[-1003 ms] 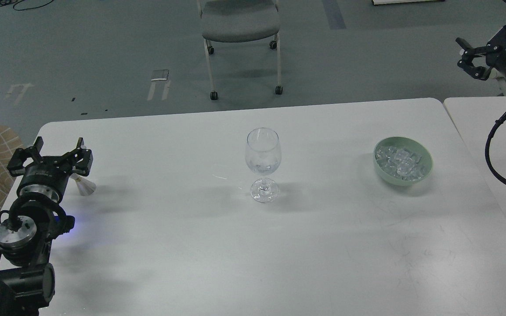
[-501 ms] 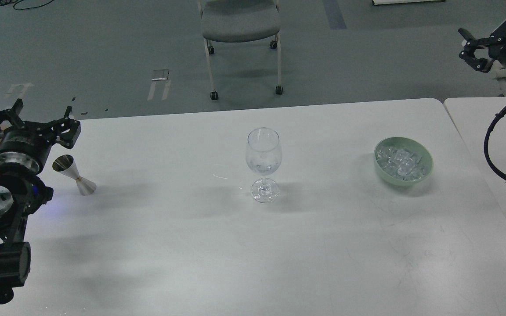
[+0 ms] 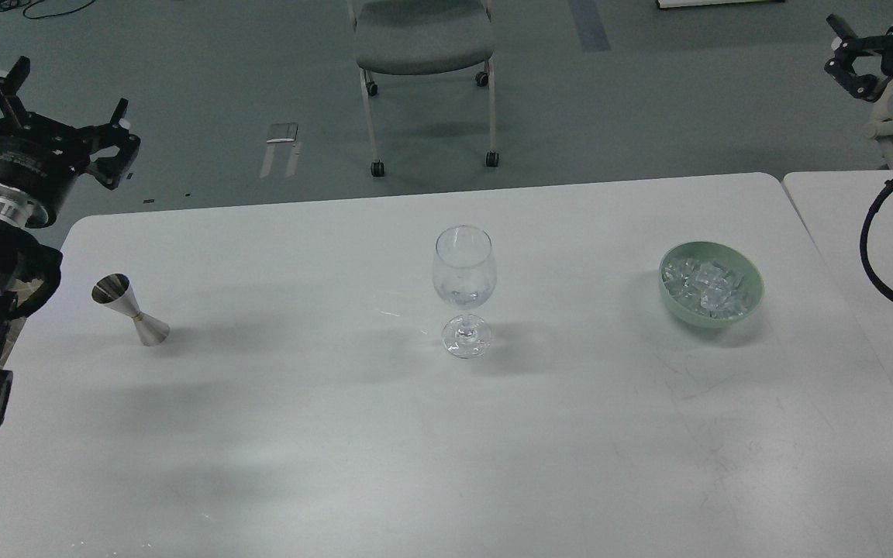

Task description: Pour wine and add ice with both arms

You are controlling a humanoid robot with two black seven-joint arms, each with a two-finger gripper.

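Below left pincer (image 3: 47, 116), jigger (image 3: 130, 309) stands apart.

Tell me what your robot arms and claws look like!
Both arms are black with shiny silver rings at the joints. My left gripper has spiky black claw fingers on a round black drum. My right gripper is black too, with a black cable looping below it.

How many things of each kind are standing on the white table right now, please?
Wine glass: 1
Steel jigger: 1
Green bowl of ice: 1
Total: 3
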